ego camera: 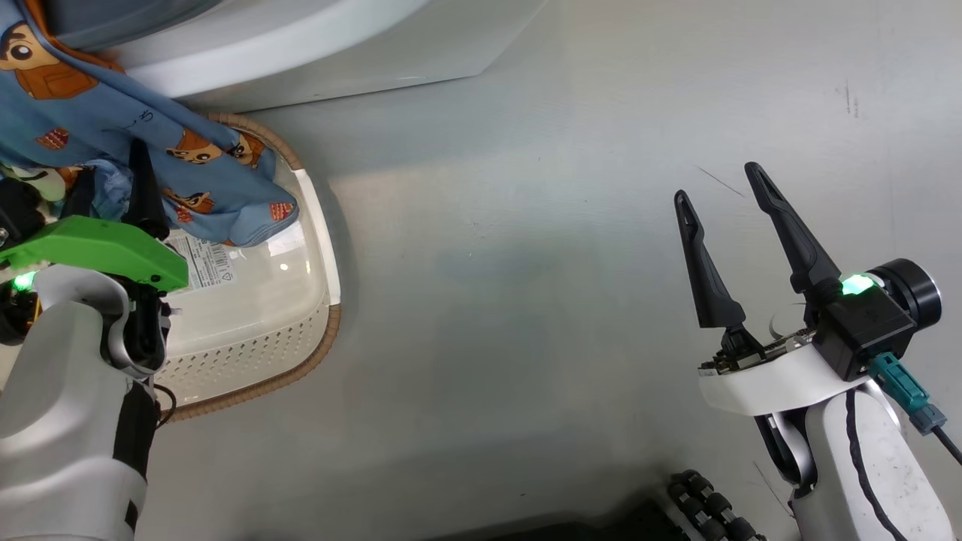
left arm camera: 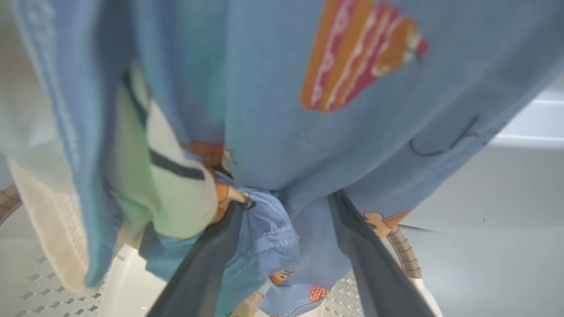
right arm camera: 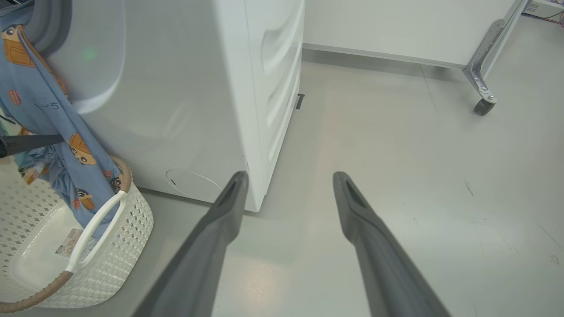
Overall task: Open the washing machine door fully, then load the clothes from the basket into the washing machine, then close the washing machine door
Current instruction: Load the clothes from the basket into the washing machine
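**Left gripper** (left arm camera: 288,202): open around a gathered bunch of the clothes (ego camera: 150,143). Blue printed fabric is packed between both fingers, with pale green-and-white cloth beside it. The open fingers sit mid-length on the bundle, probably so that most of the load lifts in one pass.

**Clothes, position:** hanging down into the basket (ego camera: 319,248), close against the front of the washing machine (right arm camera: 185,110). The lower hem trails over the basket's brown rim. The basket floor is otherwise bare down to its label sticker (ego camera: 207,263).

**Orientation:** in the right wrist view the garment hangs as one long strip. Its long axis is steeply inclined — the upper end is up by the grey gasket (right arm camera: 44,22) and the lower end is in the basket. I cannot tell whether the top is already inside the drum.

**Right gripper** (ego camera: 715,182): fingers spread and holding nothing, parked over the floor well apart from the basket — judged to be keeping clear of the loading path.
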Tool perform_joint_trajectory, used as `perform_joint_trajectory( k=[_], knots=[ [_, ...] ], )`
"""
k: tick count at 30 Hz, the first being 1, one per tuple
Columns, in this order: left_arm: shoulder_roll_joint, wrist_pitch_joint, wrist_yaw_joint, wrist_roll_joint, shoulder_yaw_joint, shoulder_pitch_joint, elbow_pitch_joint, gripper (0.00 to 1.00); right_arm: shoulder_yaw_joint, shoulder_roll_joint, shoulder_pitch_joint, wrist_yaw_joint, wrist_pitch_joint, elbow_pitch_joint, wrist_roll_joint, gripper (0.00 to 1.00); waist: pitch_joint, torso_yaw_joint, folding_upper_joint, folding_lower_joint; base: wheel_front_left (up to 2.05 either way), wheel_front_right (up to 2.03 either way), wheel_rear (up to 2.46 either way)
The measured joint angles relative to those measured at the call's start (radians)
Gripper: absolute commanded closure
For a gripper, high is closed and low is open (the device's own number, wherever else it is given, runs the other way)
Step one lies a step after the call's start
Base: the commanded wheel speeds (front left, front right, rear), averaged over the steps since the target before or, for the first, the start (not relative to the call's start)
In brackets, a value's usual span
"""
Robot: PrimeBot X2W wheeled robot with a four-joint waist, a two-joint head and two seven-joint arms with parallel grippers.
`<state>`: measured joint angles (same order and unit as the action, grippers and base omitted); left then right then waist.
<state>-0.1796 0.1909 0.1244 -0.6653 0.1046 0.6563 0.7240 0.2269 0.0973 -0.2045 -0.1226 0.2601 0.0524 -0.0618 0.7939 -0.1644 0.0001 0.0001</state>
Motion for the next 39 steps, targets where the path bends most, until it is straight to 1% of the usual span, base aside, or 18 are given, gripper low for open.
perform_joint_trajectory(
  k=[8,14,15,16,17,18,19,20,21,22,23,30,36,39],
  knots=[
    [-0.007,0.025,0.000,-0.002,0.006,0.051,0.021,0.00,-0.001,0.001,0.000,0.000,0.000,0.007,0.002,0.00,0.010,0.002,0.0000,0.0000,0.00,0.00,0.00],
    [-0.015,0.032,0.000,0.005,0.008,0.075,0.062,0.00,-0.001,0.000,0.000,0.000,0.000,0.011,0.003,0.00,0.018,0.002,0.0000,0.0000,0.00,0.00,0.00],
    [-0.017,0.032,0.000,0.005,0.008,0.080,0.072,0.04,-0.001,0.000,0.000,0.000,0.000,0.011,0.003,0.00,0.018,0.001,-0.0001,0.0000,0.00,0.00,0.00],
    [-0.020,0.037,0.000,0.008,0.008,0.083,0.080,0.11,-0.001,0.000,0.000,0.000,0.000,0.012,0.003,0.00,0.019,0.001,0.0000,0.0000,0.00,0.00,0.00],
    [-0.021,0.040,0.000,0.013,0.006,0.084,0.085,0.20,0.000,0.000,0.000,0.000,0.000,0.012,0.003,0.00,0.020,0.000,0.0000,0.0000,0.00,0.00,0.00],
    [-0.023,0.040,0.000,0.014,0.003,0.087,0.091,0.32,0.000,0.000,0.000,0.000,0.000,0.012,0.003,0.00,0.020,0.000,0.0000,0.0000,0.00,0.00,0.00],
    [-0.024,0.041,0.000,0.014,0.001,0.090,0.099,0.53,0.001,-0.001,0.000,0.000,0.000,0.012,0.003,0.00,0.021,-0.001,0.0000,0.0000,0.00,0.00,0.00],
    [-0.025,0.041,0.000,0.016,-0.001,0.094,0.106,0.62,0.001,-0.001,0.000,0.000,0.000,0.012,0.003,0.00,0.021,-0.002,0.0000,0.0000,0.00,0.00,0.00],
    [-0.025,0.041,0.000,0.016,-0.002,0.096,0.110,0.76,0.001,-0.001,0.000,0.000,0.000,0.012,0.002,0.00,0.021,-0.003,0.0000,0.0000,0.00,0.00,0.00],
    [-0.025,0.041,0.000,0.017,-0.002,0.098,0.114,0.99,0.001,-0.002,0.000,0.000,0.000,0.012,0.002,0.00,0.021,-0.003,0.0000,0.0000,0.00,0.00,0.00],
    [-0.025,0.044,0.000,0.020,-0.002,0.100,0.118,1.00,0.001,-0.002,0.000,0.000,0.000,0.012,0.002,0.00,0.021,-0.004,0.0000,0.0000,0.00,0.00,0.00],
    [-0.022,0.053,0.000,0.022,-0.011,0.108,0.135,1.00,-0.003,-0.004,-0.001,0.000,0.000,0.012,0.002,0.00,0.019,-0.002,0.0000,0.0000,0.00,0.00,0.00],
    [0.003,0.058,0.000,0.019,-0.035,0.103,0.134,1.00,-0.006,-0.009,-0.015,0.000,0.000,0.005,0.002,0.00,0.000,0.011,0.0000,0.0000,0.00,0.00,0.00],
    [0.015,0.057,0.000,0.012,-0.052,0.088,0.100,1.00,-0.007,-0.011,-0.016,0.000,0.000,-0.002,0.000,0.00,-0.014,0.020,0.0000,0.0000,0.00,0.00,0.00]
  ],
)
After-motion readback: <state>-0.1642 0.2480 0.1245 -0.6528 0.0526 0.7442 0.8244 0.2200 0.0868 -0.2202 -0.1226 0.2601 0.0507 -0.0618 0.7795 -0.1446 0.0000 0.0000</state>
